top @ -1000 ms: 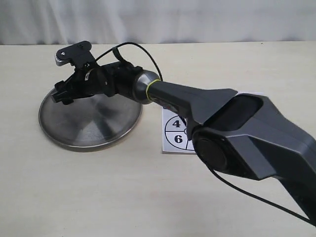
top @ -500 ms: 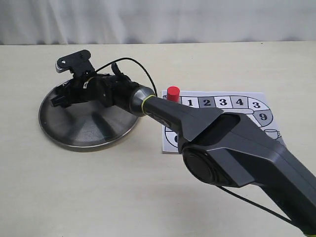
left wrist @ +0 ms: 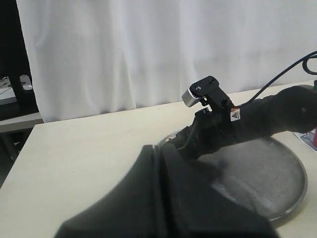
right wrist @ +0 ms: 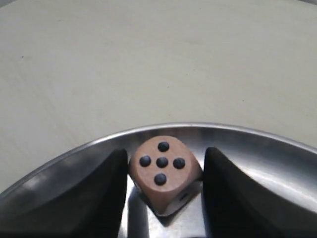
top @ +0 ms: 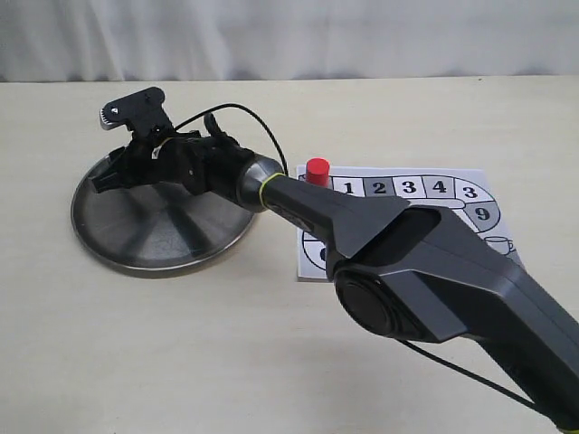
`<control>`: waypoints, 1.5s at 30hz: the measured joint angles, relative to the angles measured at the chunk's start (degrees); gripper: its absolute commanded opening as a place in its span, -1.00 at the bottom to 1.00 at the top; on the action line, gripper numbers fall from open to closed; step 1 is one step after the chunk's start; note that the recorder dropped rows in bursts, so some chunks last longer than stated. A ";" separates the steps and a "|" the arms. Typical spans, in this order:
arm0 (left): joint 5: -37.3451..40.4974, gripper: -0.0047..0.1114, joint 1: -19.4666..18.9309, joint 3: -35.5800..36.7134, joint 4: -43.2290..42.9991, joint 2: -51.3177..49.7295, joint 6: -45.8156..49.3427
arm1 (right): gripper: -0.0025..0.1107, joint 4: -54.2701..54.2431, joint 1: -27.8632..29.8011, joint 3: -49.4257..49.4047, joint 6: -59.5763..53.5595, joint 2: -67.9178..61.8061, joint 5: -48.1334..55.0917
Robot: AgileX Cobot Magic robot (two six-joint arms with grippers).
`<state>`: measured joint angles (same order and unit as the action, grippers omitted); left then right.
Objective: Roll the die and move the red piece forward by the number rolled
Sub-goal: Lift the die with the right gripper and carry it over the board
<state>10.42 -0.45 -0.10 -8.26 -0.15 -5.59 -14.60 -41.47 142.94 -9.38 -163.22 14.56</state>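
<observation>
Right arm's fingers are down at the far-left rim of the steel plate, set narrow with the die dead between them, five up, a corner toward each finger, though whether it's clamped or merely flanked I can't tell.

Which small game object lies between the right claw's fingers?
The die, a pale cube showing five pips, inside the steel dish; the red piece stands apart at the numbered board.
</observation>
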 measured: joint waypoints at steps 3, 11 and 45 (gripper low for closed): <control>0.00 -0.92 0.00 0.00 0.00 0.00 0.00 | -0.88 3.10 0.00 0.00 -0.03 1.92 7.33; 0.00 -0.92 0.00 0.00 0.00 0.00 0.00 | -0.88 7.20 3.61 0.00 -0.40 16.59 30.83; 0.12 -0.92 0.00 0.00 0.00 0.00 0.00 | -0.46 3.77 24.46 -84.21 -7.58 55.16 -8.78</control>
<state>10.53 -0.45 -0.10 -8.26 -0.15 -5.59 -10.83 -17.01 58.73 -16.96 -108.06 5.78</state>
